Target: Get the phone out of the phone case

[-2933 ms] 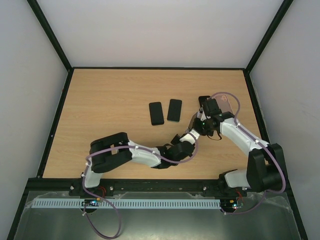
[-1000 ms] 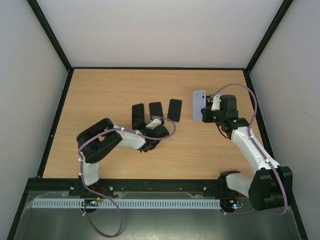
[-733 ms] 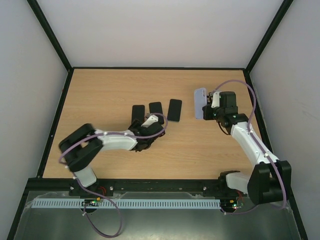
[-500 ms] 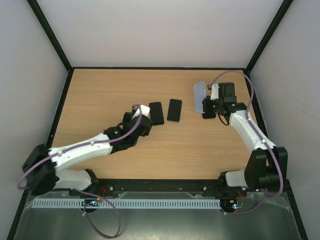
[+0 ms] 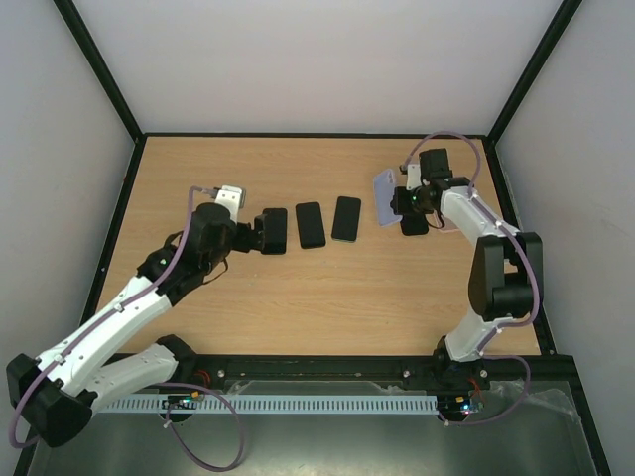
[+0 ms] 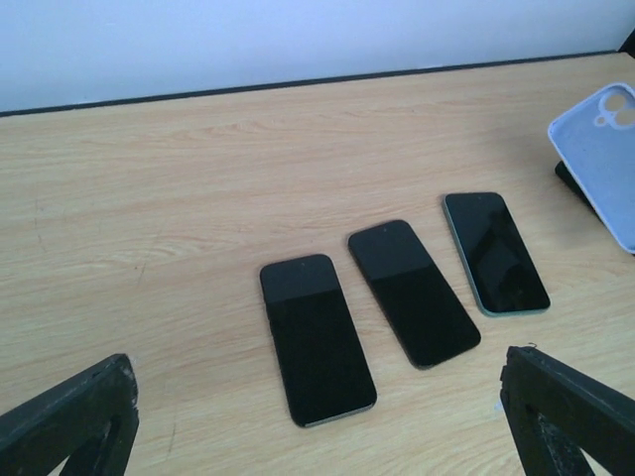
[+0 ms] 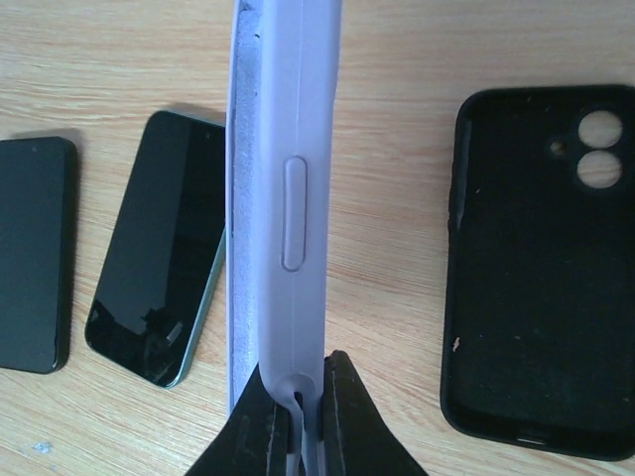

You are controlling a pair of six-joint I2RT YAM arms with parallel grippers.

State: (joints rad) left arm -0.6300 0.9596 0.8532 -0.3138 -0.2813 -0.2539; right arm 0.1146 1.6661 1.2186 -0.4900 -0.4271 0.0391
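The right pincer [image 7: 296, 402] is clamped tight on one end of the lavender phone case [image 7: 283, 198] and holds it on edge above the tabletop [image 6: 149, 198]. A black case [image 7: 541, 263] lies flat just beside it. Three bare phones lie in a row: the left phone [image 6: 316, 337], the middle phone [image 6: 412, 291] and the green-rimmed phone [image 6: 495, 252], which is nearest the lavender case. The left pincer [image 5: 248, 236] is spread wide, holding nothing, well above and back from the left phone.

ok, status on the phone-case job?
Left gripper open, holding nothing, short of the three phones lying in a row. Right gripper shut on lilac case, held edge-up, looks empty. Black case flat beside it, not in the way.
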